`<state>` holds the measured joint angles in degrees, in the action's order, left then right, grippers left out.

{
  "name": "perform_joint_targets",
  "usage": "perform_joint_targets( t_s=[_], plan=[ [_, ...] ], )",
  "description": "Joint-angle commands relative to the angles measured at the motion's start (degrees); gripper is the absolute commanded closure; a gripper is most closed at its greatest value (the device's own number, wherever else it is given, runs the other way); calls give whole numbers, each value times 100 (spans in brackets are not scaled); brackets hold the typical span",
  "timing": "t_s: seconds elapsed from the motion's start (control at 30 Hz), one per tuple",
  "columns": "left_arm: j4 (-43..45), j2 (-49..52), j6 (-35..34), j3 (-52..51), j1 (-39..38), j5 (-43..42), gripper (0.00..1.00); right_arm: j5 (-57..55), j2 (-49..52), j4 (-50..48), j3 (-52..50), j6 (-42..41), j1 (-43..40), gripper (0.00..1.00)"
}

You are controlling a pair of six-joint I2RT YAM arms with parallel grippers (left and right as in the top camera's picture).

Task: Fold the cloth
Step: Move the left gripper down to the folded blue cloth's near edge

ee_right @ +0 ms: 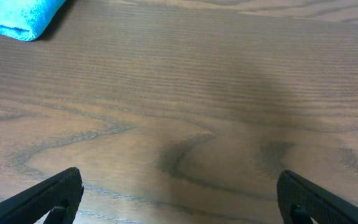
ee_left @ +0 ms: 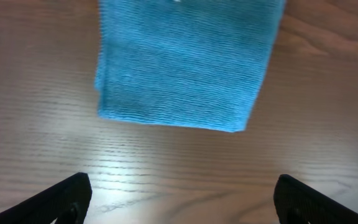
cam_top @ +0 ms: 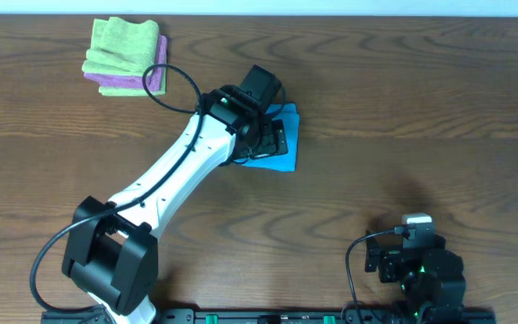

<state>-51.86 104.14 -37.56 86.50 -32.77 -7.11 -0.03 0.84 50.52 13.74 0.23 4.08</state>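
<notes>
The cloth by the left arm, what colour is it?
The cloth is plain bright sky blue, seen best in the left wrist view.

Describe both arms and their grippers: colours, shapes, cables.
The left arm has white tubular links and black joints, with a thin black cable looping off it. The right arm is black, with green lights, a pale cap and its own black cable loop. The left gripper and right gripper are black, with blunt fingers.
</notes>
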Motion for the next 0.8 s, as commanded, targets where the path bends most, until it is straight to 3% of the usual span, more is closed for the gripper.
perform_joint_targets(
  t_s=[0.0, 0.23, 0.53, 0.7, 0.77],
  plan=[
    [-247, -39, -348, 11, 22, 361, 5, -61, -52, 44, -70, -81, -68, 1],
    [-527, -39, -2505, 7, 59, 190, 5, -61, -52, 44, -70, -81, -68, 1],
    [98, -734, -4813, -98, -809, 2223, 5, -61, -52, 44, -70, -81, -68, 1],
    [328, -1805, -6428, -1351, -1248, 2409, 5, -61, -52, 42, -70, -81, -68, 1],
    [870, -2385, -6537, -2157, -1344, 2468, 5, -61, -52, 44, -70, -81, -68, 1]
  ],
)
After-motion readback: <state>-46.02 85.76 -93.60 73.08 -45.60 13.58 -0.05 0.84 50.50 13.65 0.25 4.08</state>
